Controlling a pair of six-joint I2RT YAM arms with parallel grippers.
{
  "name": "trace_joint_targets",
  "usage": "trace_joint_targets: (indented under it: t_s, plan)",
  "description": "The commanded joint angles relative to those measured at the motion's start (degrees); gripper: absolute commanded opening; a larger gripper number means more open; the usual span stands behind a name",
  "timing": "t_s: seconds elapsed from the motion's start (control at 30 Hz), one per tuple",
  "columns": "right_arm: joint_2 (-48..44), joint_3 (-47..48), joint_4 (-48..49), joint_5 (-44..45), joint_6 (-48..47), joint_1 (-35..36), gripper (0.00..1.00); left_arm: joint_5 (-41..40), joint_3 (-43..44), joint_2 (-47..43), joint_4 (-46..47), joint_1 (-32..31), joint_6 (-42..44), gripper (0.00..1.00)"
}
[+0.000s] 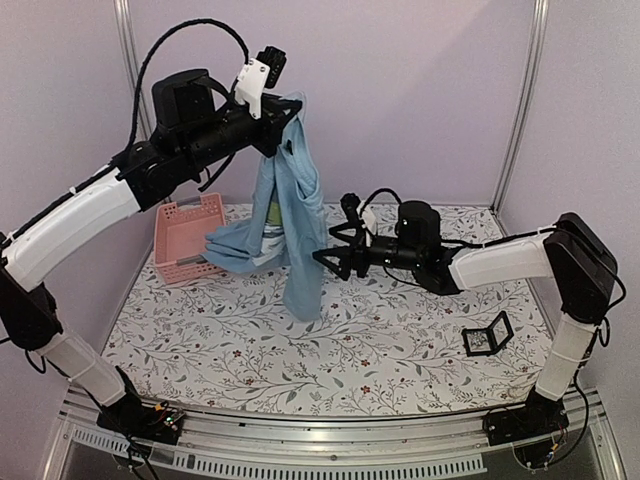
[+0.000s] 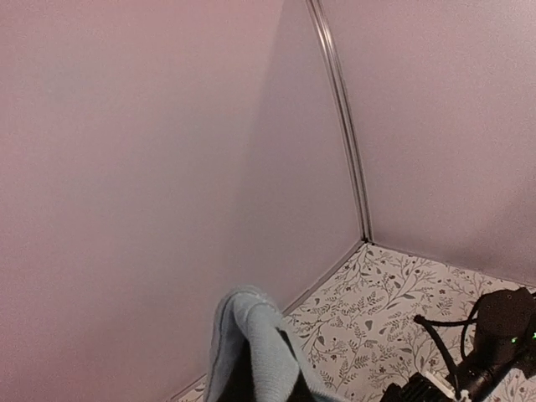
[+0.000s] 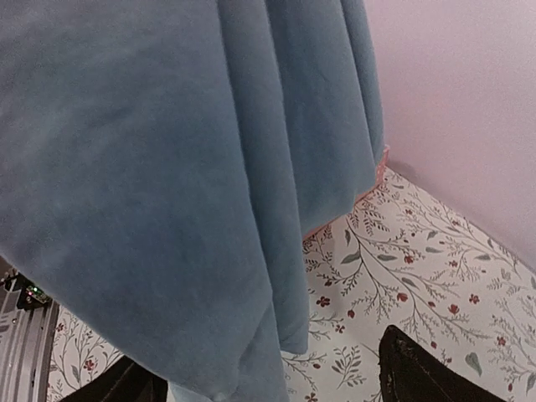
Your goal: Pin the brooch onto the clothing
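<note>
Clothing (image 1: 295,215) hangs bunched from my left gripper (image 1: 281,118), which is clamped on its top fold, up and right of the pink basket (image 1: 185,240). Its lower folds reach that basket's right side. Farther right, my right gripper (image 1: 328,262) hovers with jaws wide and empty, just beside the cloth.

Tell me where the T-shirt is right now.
In the top view, the T-shirt hangs left of centre from the left end effector, its lower folds above the table beside the pink basket. The right end effector faces it.
</note>
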Motion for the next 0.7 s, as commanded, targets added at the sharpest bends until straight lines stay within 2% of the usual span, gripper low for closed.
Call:
trace_joint_targets:
  t_s: [0.0, 0.03, 0.1, 0.27, 0.33, 0.43, 0.5, 0.67]
  plan:
    - [2.3, 5.0, 4.2, -4.5, 3.3, 0.5, 0.51, -1.3, -1.1, -3.0, 3.6, -0.9, 0.5, 0.0]
    - [2.4, 5.6, 3.9, -5.7, 3.5, 0.6, 0.33, -1.3, -1.4, -3.3, 3.6, -0.9, 0.4, 0.0]
    - [2.2, 5.7, 2.7, -4.3, 3.5, 1.0, 0.02, -1.7, -1.4, -4.2, 3.6, -0.9, -0.4, 0.0]
    - [-3.2, 5.3, -3.2, -5.4, 0.2, 1.8, 0.0, -2.2, -2.5, -9.1, 3.4, -1.1, -2.9, 0.0]
    - [-7.1, 8.4, -11.5, -2.8, -3.6, 4.4, 0.0, -2.0, -2.2, -12.0, 1.5, -1.7, -1.8, 0.0]
    - [-10.8, 15.2, -26.2, 2.6, -15.3, 10.2, 0.0, -4.5, -1.5, -16.6, -1.3, -5.0, 1.2, 0.0]
    - [-12.6, 19.1, -32.5, 1.6, -19.8, 13.1, 0.0, -5.6, -1.9, -20.0, -1.4, -7.2, 2.4, 0.0]
    - [-17.7, 20.5, -33.9, -6.3, -20.9, 15.9, 0.0, -11.8, -3.2, -22.7, -1.5, -9.9, 6.3, 0.0]
